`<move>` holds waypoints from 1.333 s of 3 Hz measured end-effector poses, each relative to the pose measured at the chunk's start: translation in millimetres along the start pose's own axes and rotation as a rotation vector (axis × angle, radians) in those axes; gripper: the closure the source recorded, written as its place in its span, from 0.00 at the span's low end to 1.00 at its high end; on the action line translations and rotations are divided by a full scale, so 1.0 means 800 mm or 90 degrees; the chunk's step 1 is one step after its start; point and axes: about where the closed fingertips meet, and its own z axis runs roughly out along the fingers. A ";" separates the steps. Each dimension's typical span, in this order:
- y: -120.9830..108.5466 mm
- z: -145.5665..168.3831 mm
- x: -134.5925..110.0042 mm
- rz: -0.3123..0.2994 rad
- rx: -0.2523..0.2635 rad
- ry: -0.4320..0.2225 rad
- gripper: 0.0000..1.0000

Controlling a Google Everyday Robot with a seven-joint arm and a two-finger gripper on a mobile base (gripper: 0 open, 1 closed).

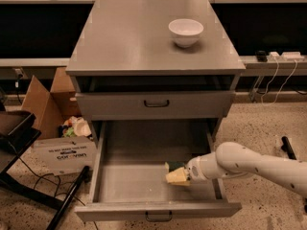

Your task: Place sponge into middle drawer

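The middle drawer (136, 176) is pulled out low at the front of the grey cabinet, its flat tray showing. My gripper (176, 176) is inside it, at the right part of the tray, reaching in from the right on the white arm (249, 166). The sponge (173, 166) shows as a dark green strip with a yellow body right at the gripper's tip, low over the tray floor. I cannot tell whether it rests on the tray or is held just above it.
A white bowl (185, 31) stands on the cabinet top. A closed drawer front with a black handle (156, 103) sits above the open drawer. Cardboard boxes (45, 104) and a black stand (19, 176) are at left. Cables (276, 75) hang at right.
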 end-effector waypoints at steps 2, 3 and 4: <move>0.002 -0.014 0.017 0.005 -0.010 -0.027 0.00; 0.034 -0.036 0.043 -0.029 0.010 0.059 0.00; 0.075 -0.080 0.030 -0.075 0.053 0.158 0.00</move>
